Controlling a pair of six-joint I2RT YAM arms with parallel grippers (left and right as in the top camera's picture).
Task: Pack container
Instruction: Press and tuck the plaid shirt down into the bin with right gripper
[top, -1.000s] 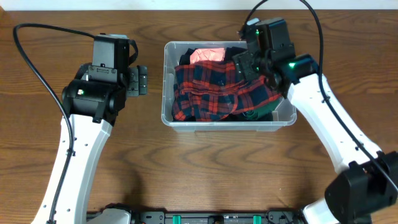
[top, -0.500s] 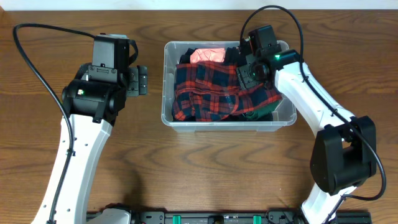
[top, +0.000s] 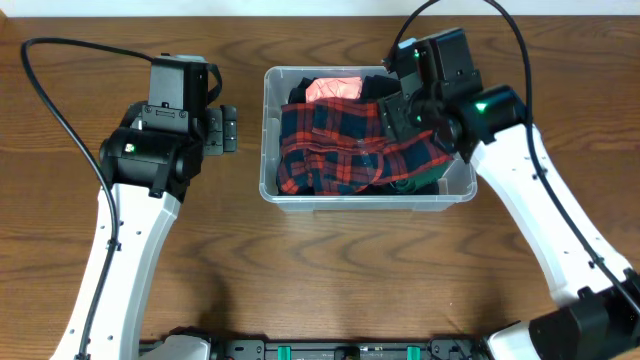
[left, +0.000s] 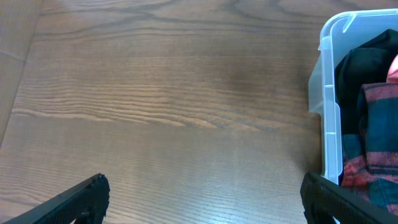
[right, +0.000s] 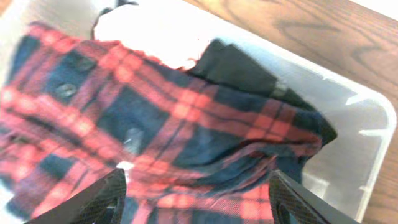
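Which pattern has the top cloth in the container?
The cloth is red-and-navy plaid, best in right wrist view.

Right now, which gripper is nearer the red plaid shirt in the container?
Right. The right gripper is directly above the plaid shirt inside the container, jaws open. The left gripper sits over the table outside the container's left wall, also open.

Mid-brown wood counter (top: 300, 270) with darker streaked grain. The container (top: 370, 199) is clear, whitish along the rim. Inside it:
- plaid shirt (top: 335, 140): red and navy checks, dark buttons
- salmon-pink cloth (top: 333, 88) at the far side
- black cloth (top: 295, 80) at far left
- dark green scrap (top: 405, 184) at near right

The arms (top: 130, 230) have white links, black joints and small green lights. The cables (top: 60, 110) are black.
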